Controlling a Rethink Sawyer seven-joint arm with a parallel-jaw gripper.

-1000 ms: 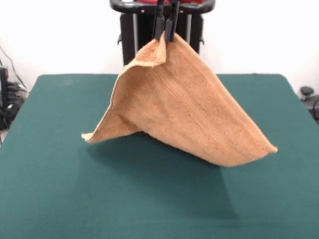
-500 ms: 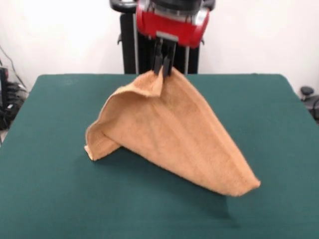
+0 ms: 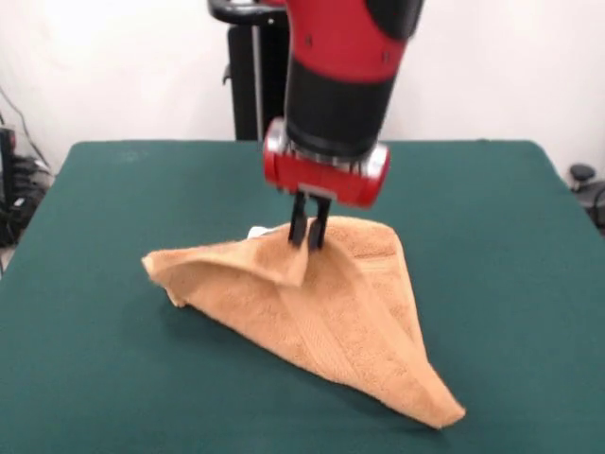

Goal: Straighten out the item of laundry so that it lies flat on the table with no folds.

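Note:
The item of laundry [image 3: 321, 317] is an orange-tan terry towel, lying mostly slumped on the dark green table [image 3: 104, 378]. It forms a rough triangle with a folded flap at the left and a long point running to the near right. My gripper [image 3: 308, 238] comes down from the red and black arm and is shut on a pinched peak of the towel near its far middle edge. That peak is raised well above the tabletop. A bit of white tag [image 3: 255, 231] peeks out behind the towel.
Green tabletop lies all round the towel. A black stand [image 3: 248, 85] rises behind the table's far edge. Cables and dark gear sit off the table at the left [image 3: 14, 189] and right [image 3: 586, 184].
The arm has come down steadily, lowering the held peak from high above the table to about half that height. The hanging towel has collapsed onto the table and spread toward the near right.

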